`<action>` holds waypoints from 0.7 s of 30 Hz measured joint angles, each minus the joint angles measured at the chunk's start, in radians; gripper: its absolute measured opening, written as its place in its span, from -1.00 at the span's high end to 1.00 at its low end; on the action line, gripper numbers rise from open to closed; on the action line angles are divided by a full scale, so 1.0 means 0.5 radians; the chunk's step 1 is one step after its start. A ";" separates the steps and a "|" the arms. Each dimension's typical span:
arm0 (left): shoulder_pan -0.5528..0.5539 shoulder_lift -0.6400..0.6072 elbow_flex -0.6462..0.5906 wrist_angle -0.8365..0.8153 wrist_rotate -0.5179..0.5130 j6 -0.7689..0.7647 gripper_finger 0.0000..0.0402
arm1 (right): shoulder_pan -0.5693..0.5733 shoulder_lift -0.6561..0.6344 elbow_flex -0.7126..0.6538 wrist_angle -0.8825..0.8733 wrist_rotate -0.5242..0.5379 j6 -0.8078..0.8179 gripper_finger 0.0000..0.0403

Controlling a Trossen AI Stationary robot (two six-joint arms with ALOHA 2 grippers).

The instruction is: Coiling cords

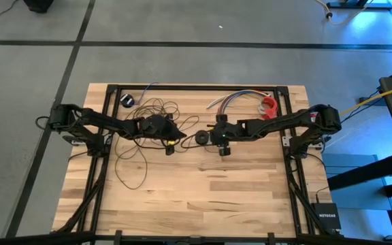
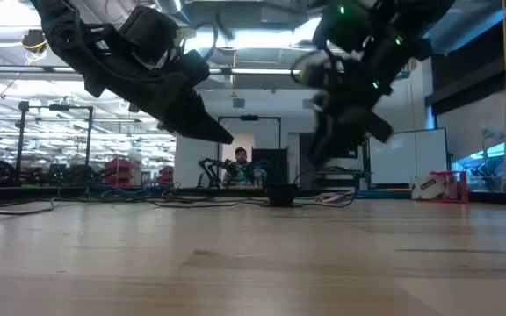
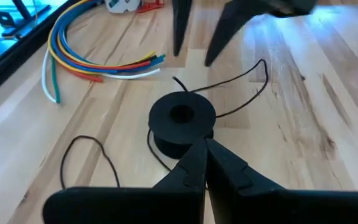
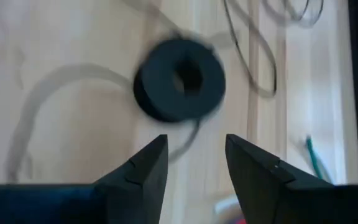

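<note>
The cord (image 1: 148, 116) lies in loose, tangled dark loops on the far left part of the wooden table (image 1: 203, 197), with one long loop trailing toward the near side. Its end runs to a small black round puck (image 1: 201, 137) with a hole in its middle, which sits flat on the wood near the table's centre, between the two grippers. In the left wrist view the puck (image 3: 182, 118) lies just ahead of the fingertips, with thin wire curling away from it on both sides. The left gripper (image 1: 173, 136) hangs low over the cord's loops just left of the puck, its two fingers pressed together at the tips; whether any strand is pinched between them cannot be told. The right gripper (image 1: 213, 131) hovers just right of the puck, fingers spread apart and holding nothing; in its own wrist view the puck (image 4: 179, 79) lies on the table beyond the gap between the two fingers. Toward the far right of the table lies a short bundle of coloured wires (image 1: 233, 99), and beside it a red-and-white object (image 1: 269, 105). In the low view a person (image 2: 239, 163) sits in the room behind the table.
</note>
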 joint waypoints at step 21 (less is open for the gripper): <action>0.100 0.686 0.080 0.514 -0.186 -0.268 0.52 | -0.228 0.262 -0.291 0.928 -0.426 0.141 0.18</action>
